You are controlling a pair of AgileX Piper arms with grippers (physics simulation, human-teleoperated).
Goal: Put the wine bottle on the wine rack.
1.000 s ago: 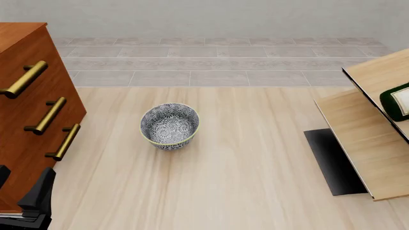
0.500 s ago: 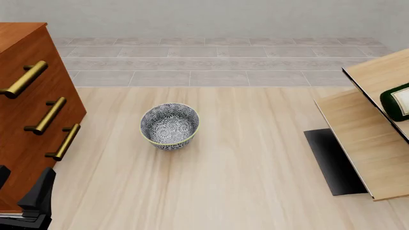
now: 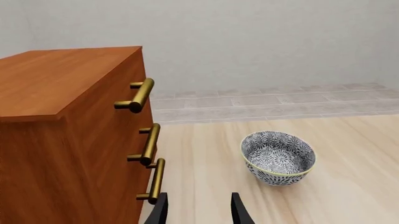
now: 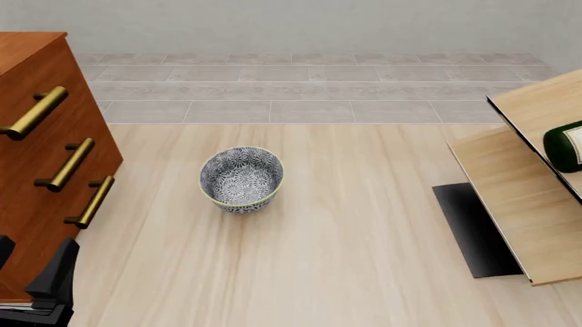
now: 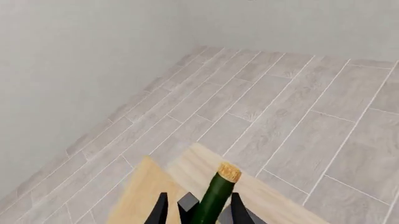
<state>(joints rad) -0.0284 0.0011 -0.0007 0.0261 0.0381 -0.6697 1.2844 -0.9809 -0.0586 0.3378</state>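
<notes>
At the far right edge of the table, the bottle (image 4: 568, 146) lies on the slanted pale-wood panels of the rack (image 4: 518, 197), only its dark green body and a bit of white label showing in the front view before the frame cuts it off. The rack's black base (image 4: 473, 231) sits flat on the table (image 4: 345, 272) beneath the lower panel. From the right wrist camera, the right gripper (image 5: 195, 211) has its two dark fingers close on either side of the bottle's (image 5: 215, 196) green neck, and the tan cork (image 5: 229, 172) points away over the rack's (image 5: 143, 196) wooden edge toward the tiled floor; whether the fingers actually press on the glass I cannot tell. Over on the left, the left gripper (image 3: 198, 210) hovers low with its fingers apart and nothing between them, just beside the reddish-brown cabinet (image 4: 37, 170) with its brass handles (image 4: 68, 163). A blue-and-white patterned bowl (image 4: 241, 179) stands upright near the middle of the table, well apart from both rack and cabinet.
</notes>
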